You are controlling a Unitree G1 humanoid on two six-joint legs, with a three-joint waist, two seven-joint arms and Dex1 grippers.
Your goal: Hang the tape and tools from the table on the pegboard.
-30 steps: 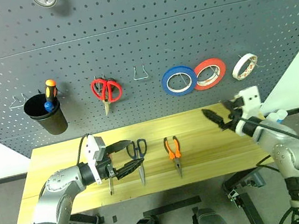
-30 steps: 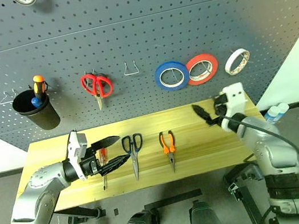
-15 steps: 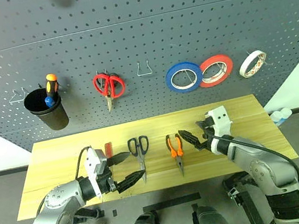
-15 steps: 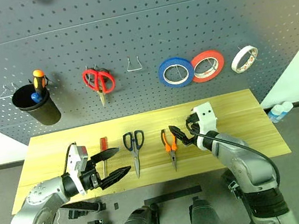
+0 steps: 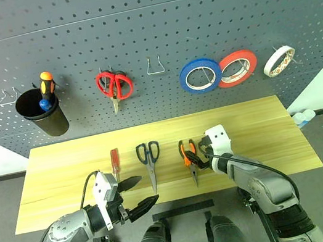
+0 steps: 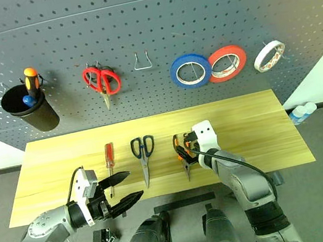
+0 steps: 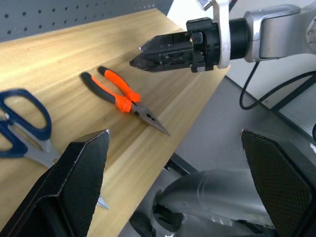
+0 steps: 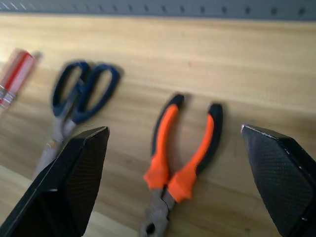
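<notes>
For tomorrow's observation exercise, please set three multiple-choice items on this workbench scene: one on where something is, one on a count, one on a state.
1. Where do the pliers lie?
A. on the table
B. on the pegboard
C. in the black cup

2. How many tape rolls hang on the pegboard?
A. one
B. two
C. three

3. How is the right gripper?
A. shut on the pliers
B. open above the pliers
C. shut and empty

Key: 1 A, they lie flat on the wood beside the dark-handled scissors. 2 C, the blue roll, red roll and whitish tape hang there. 3 B, its fingers stand wide apart either side of the handles.
</notes>
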